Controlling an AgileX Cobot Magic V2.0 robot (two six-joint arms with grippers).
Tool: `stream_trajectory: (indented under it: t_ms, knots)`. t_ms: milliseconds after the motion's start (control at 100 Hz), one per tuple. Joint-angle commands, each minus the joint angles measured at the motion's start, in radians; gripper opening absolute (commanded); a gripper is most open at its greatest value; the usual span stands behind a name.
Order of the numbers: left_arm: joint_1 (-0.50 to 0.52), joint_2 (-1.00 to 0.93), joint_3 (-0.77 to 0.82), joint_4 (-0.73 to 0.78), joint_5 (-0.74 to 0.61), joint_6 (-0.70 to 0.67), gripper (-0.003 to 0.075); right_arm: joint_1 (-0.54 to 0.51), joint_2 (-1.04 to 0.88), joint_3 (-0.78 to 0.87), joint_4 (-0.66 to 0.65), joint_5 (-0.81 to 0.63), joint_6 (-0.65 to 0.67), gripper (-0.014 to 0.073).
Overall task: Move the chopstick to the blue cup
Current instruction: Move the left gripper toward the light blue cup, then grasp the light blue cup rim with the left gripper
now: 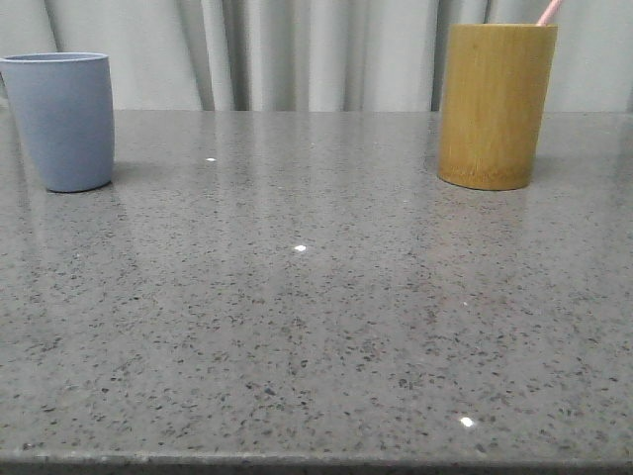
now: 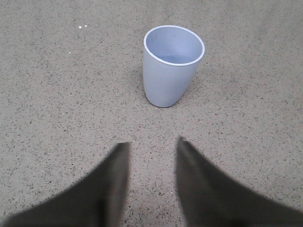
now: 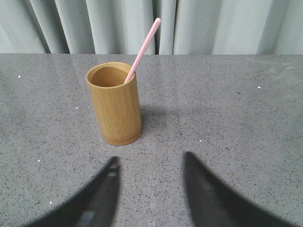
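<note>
Left gripper (image 2: 150, 177): two dark, near-black fingers (image 2: 106, 189), matte, blurred by closeness to lens. Each broad at base, narrowing to blunt tip; inner edges fairly straight, outer edges sloping away. No screws, cables or markings discernible.

Right gripper (image 3: 149, 182): two fingers (image 3: 206, 194), same dark charcoal, curved like horns, wide at base, tapering to rounded tips. Finger toward 7 o'clock carries faint pale patch near tip and greyish sheen lower down. Surfaces otherwise plain, out of focus.

No part of robot visible in front view.
</note>
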Motion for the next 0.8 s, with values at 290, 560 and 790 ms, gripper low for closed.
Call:
stream_trajectory:
  t_ms: [290, 560, 790]
  knots:
    - [0.002, 0.062, -0.061, -0.035, -0.162, 0.048, 0.0599, -0.006, 0.019, -0.034, 0.002, -0.092, -0.007, 0.0643]
    - [0.002, 0.367, -0.272, -0.035, -0.177, 0.048, 0.0599, -0.006, 0.019, -0.034, 0.002, -0.095, -0.007, 0.0643]
    - [0.002, 0.641, -0.471, -0.033, -0.128, 0.048, 0.0599, -0.006, 0.019, -0.034, 0.002, -0.088, -0.007, 0.0643]
